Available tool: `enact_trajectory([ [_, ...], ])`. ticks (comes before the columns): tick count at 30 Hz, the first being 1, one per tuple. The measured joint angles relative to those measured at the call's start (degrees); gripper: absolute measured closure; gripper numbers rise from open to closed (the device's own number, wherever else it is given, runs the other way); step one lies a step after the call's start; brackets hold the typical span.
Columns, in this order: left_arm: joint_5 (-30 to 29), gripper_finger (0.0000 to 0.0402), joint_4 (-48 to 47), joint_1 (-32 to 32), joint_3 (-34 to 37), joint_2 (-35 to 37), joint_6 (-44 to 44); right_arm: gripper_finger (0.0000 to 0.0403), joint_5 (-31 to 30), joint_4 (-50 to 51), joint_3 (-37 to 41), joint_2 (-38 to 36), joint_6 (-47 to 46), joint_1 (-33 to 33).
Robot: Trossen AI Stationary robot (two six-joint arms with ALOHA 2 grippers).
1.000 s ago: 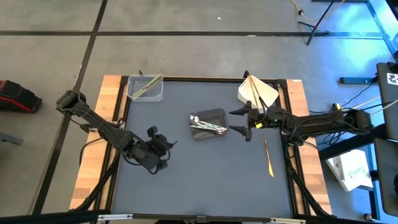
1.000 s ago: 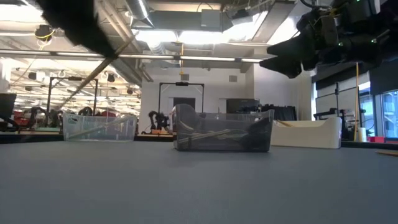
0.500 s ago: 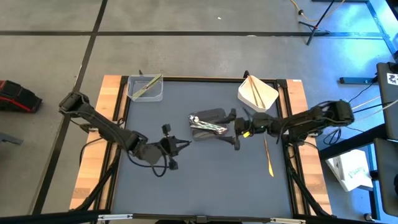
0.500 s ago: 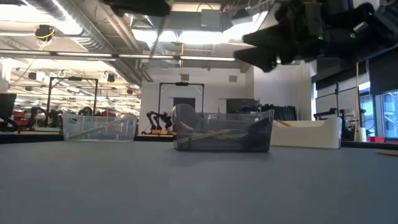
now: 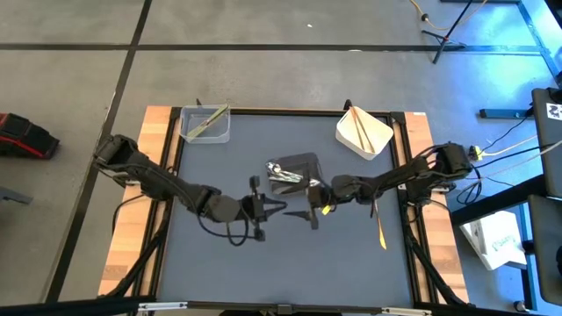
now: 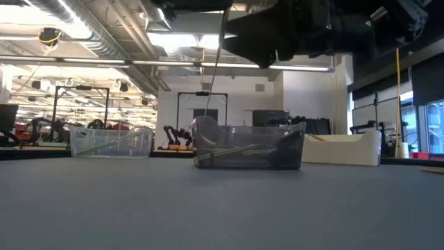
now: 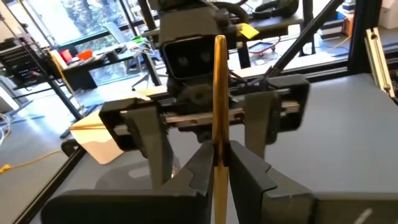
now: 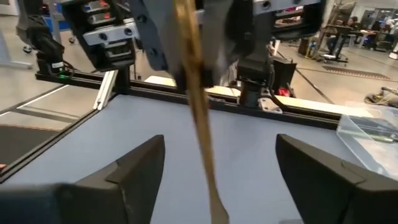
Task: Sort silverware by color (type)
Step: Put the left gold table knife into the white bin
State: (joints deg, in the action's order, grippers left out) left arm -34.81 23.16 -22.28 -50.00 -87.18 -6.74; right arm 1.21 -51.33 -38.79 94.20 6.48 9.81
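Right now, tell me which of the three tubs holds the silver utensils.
The dark tub mid-table, nearest both grippers. The clear tub at the far left holds a pale green piece; the white tub at the far right holds tan ones.

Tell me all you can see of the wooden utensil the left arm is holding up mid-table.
The wooden utensil is a slim, flat, tan strip with a wood look; which end is the head cannot be told. It stands upright above the mat, clamped high on its shaft in the left gripper. The right gripper faces it with jaws wide open on either side, not touching it. Nothing else contacts it.
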Motion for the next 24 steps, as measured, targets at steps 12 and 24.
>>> enact_trajectory([
  [12,-0.1,0.0367,0.6,0.6,0.0,0.0,-0.4,0.0280,-1.2,0.1,-2.2,0.6,2.9,0.7],
  [24,-0.1,0.0306,-0.7,0.2,0.0,1.1,-4.5,0.0384,-5.1,6.0,-2.2,-1.3,5.9,0.7],
])
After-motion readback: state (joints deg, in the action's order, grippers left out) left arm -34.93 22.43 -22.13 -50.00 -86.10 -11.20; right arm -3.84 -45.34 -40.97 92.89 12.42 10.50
